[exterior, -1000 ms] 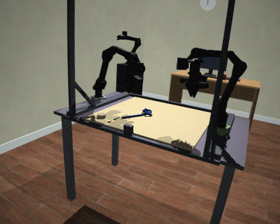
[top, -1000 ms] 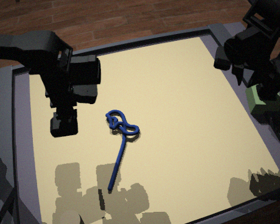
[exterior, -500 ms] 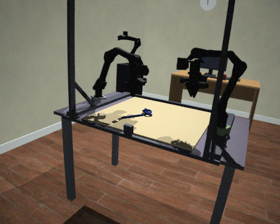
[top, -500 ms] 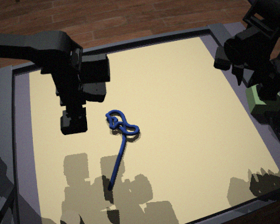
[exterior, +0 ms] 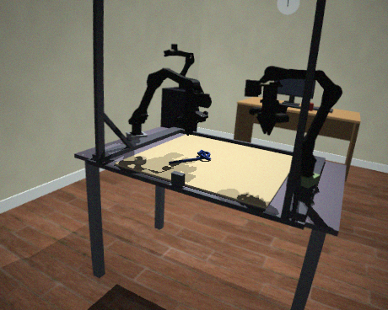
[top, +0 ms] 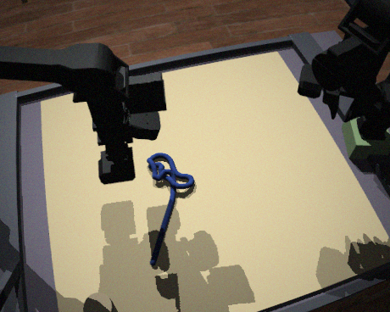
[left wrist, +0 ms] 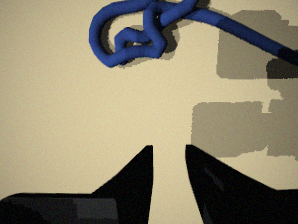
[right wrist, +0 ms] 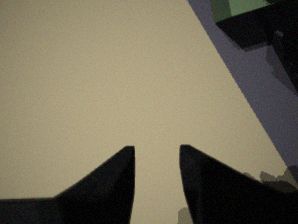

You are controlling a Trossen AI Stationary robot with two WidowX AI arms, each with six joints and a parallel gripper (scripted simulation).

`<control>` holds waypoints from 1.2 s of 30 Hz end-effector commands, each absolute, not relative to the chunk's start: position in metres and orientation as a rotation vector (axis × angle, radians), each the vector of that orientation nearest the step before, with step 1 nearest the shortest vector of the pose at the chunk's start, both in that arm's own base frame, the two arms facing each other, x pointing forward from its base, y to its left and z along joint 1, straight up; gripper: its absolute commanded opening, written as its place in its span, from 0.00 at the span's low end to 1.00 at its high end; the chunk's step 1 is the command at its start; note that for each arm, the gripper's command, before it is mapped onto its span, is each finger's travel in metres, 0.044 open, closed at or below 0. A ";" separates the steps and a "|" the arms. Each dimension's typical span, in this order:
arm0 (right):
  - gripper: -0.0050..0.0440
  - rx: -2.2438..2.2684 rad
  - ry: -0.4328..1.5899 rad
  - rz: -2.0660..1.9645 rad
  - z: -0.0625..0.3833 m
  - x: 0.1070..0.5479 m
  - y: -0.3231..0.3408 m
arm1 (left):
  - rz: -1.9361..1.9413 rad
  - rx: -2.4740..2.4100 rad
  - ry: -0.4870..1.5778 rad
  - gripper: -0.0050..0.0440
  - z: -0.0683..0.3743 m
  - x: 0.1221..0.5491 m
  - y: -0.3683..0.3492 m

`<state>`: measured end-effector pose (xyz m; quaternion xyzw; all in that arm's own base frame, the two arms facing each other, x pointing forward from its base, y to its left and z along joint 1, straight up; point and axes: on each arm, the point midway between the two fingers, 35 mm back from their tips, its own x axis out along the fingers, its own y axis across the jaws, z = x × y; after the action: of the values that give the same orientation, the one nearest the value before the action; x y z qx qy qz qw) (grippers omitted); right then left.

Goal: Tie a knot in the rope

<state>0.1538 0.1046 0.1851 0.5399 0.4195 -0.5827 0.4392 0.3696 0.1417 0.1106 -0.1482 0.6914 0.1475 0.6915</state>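
- Blue rope (top: 172, 199) (exterior: 185, 160) (left wrist: 250, 36) lies left of centre on the mat (top: 263, 148) (exterior: 240, 168) (left wrist: 50, 110) (right wrist: 100, 90) — loose loops far, straight tail near.
- Left gripper (exterior: 188, 132) (left wrist: 169, 146): fingers slightly apart, nothing between — off the rope.
- Right gripper (top: 334, 116) (exterior: 266, 132) (right wrist: 157, 146): also parted, bare, far right.

Wooden desk (exterior: 299, 109) w/ dark monitor (exterior: 297, 89) at back, wood-plank flr (top: 208, 25) (exterior: 126, 236), pale wall clock (exterior: 288, 4) up top
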 end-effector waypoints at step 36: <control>0.31 1.353 1.036 -1.437 0.188 0.154 0.104 | 0.335 -0.323 1.513 0.31 0.084 0.409 0.195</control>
<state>0.1538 0.1046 0.1851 0.5399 0.4195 -0.5827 0.4392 0.4043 0.1893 0.0747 -0.1482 0.6907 0.1478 0.6921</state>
